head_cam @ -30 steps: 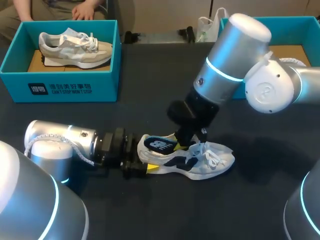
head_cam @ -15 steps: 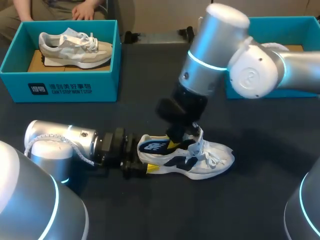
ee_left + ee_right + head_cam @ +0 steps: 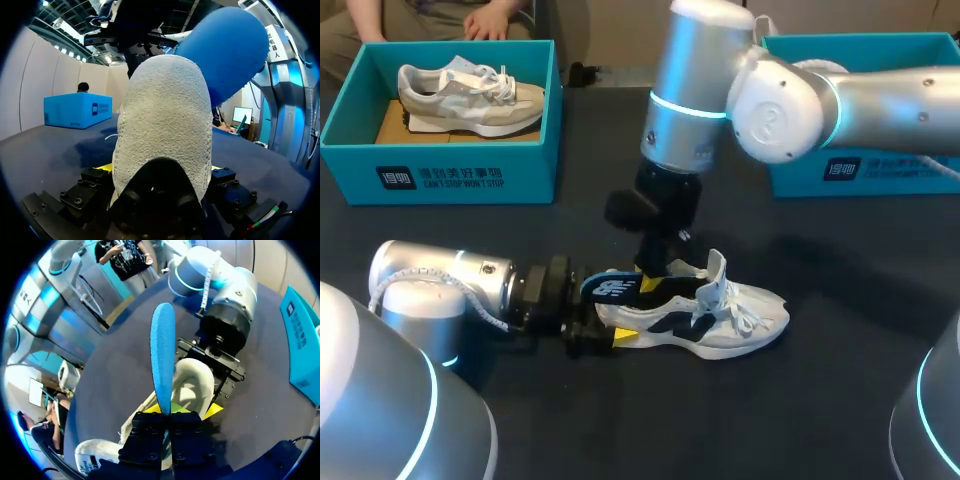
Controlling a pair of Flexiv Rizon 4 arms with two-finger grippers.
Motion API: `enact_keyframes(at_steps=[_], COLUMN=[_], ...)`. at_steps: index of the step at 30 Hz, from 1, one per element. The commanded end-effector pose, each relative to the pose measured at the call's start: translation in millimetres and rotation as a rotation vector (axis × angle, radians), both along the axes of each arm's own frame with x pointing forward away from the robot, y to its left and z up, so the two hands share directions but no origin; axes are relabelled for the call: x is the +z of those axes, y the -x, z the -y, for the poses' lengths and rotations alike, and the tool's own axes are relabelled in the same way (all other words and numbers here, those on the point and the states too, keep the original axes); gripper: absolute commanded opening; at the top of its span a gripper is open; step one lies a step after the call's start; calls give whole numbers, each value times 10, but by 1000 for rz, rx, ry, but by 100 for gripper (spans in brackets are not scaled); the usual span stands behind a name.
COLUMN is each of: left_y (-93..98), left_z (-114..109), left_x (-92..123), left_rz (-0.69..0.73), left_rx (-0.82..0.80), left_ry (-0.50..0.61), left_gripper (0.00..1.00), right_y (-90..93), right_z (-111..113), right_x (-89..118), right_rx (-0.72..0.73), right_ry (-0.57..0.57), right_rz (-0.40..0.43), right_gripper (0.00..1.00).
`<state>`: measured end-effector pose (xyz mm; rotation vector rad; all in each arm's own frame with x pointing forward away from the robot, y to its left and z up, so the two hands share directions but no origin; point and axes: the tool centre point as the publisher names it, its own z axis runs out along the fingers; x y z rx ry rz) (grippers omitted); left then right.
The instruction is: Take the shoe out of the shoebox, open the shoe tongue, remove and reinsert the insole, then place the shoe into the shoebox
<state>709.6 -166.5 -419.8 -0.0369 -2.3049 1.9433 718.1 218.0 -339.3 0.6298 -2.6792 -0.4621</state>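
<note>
A white and navy shoe lies on its sole mid-table, toe to the right, tongue standing up. My left gripper lies flat on the table with its fingers on either side of the heel, shut on the shoe. My right gripper hangs over the shoe's opening, shut on a blue insole. The insole's heel end sticks out over the back of the shoe. In the right wrist view the insole stands edge-on from my right gripper, above the shoe. The insole rises behind the heel in the left wrist view.
A teal shoebox at the back left holds a beige shoe. A second teal shoebox stands at the back right, behind my right arm. Dark bare tabletop lies in front of the shoe.
My right arm has swung left, drawing the insole back out over the shoe's heel. The tongue now stands up. The left arm and the shoe have stayed put.
</note>
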Motion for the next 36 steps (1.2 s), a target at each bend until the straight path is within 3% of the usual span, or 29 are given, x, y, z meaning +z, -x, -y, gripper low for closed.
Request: enact_keyframes(at_steps=[1,2,4,6,8,10,17,22,26,29,32,36], left_y=[1,1,1,1,1,1,1,1,1,1,1,1], left_z=[11,11,11,11,11,11,11,11,11,11,11,11], left_x=[1,1,1,1,1,1,1,1,1,1,1,1], left_rz=[0,0,0,0,0,0,0,0,0,0,0,0], left_rx=[1,1,1,1,1,1,1,1,1,1,1,1], left_ry=[0,0,0,0,0,0,0,0,0,0,0,0], left_gripper=[0,0,0,0,0,0,0,0,0,0,0,0], right_y=[-79,-83,-88,-84,-72,-52,-4,40,71,93,114,133], right_z=[-68,-64,-57,-51,-38,-23,86,126,151,142,115,104], right_x=[-74,-77,-82,-73,-53,-26,87,170,181,191,200,196], right_rx=[37,36,30,18,6,-8,-107,-183,-244,-280,-316,-391], right_ry=[44,41,35,27,16,13,8,18,22,31,27,8], right_rz=[-118,-129,-140,-141,-138,-134,-122,-117,-119,-111,-97,-75], right_gripper=[0,3,23,29,42,46,44,49,50,56,52,54])
